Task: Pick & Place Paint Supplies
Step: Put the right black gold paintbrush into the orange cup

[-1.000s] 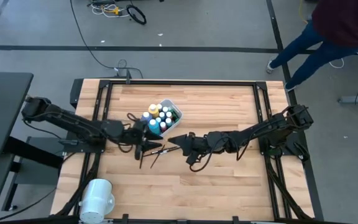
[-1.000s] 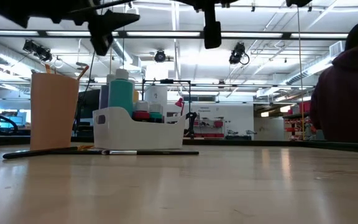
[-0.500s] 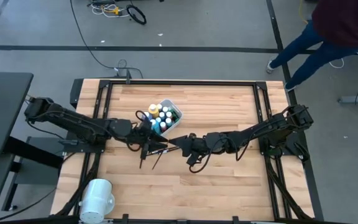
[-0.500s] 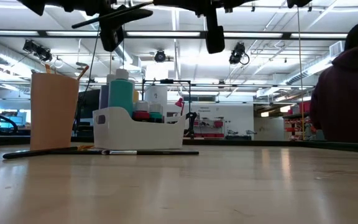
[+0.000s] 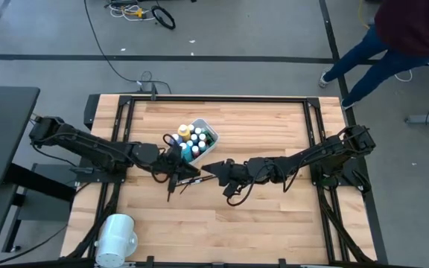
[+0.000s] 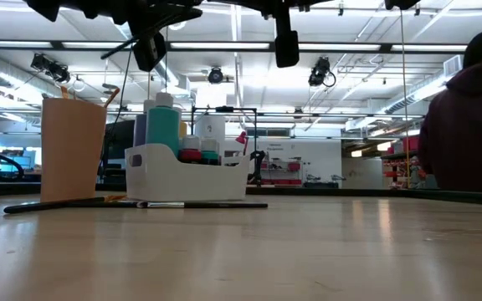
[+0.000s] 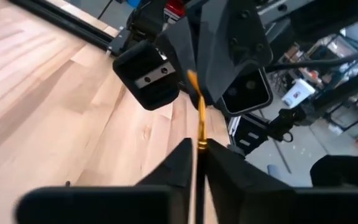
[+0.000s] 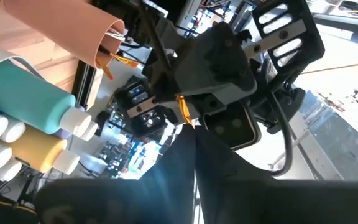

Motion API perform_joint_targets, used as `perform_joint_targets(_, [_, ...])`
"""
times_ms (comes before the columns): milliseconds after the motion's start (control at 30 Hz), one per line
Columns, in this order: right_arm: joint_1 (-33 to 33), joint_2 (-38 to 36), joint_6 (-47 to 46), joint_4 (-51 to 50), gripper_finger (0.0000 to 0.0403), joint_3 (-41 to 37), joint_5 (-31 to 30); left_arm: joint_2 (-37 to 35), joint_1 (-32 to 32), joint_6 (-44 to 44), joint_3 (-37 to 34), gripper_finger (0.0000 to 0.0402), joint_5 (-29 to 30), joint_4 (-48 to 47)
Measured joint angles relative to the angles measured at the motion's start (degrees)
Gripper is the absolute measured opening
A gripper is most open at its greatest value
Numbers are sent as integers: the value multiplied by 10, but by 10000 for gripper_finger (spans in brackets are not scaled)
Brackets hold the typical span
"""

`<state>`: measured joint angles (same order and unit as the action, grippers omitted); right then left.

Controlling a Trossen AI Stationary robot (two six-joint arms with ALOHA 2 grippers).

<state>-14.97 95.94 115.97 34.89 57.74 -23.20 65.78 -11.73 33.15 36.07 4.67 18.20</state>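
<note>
Okay, wood bench [image 5: 274, 216] first: both arms reach in to meet over its middle, just in front of the white tub [image 5: 213, 137]. That looks like a mid-air handover, not a pick off the surface.

The left claw [image 5: 174, 165] hangs clear of the bench beside the tub's near corner. Its fingers are pinched nearly together on a thin brush [image 7: 199, 124], with the gold ferrule poking out past the fingertips. The dark handle trails behind toward the bench front.

The right claw [image 5: 208, 170] faces it head-on, fully closed, right at the brush's bristle end. I can't tell whether it actually pinches the brush or only touches it. My guess is one arm steadies the brush while the other gets a grip good for dropping it upright.

The tub sits mid-bench in reach of both arms, and the paint bottles [image 5: 192, 140] stand in it caps up, packed close.

A couple more loose brushes [image 5: 188, 181] lie flat on the bench under the claws, not yet put away.
</note>
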Motion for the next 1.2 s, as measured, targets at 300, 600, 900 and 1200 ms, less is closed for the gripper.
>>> perform_joint_targets(300, [0,0,-126,0,29,0,1,0,0,-41,0,32,1,-1])
perform_joint_targets(600, [-1,0,-214,-1,61,0,-18,-2,0,-43,-1,15,50,-23])
perform_joint_targets(900, [-4,0,-361,-3,65,-7,-119,-55,-16,-131,-1,15,101,-35])
perform_joint_targets(1200, [-5,0,-526,-98,65,-13,-119,-162,-145,-302,-17,18,364,-46])
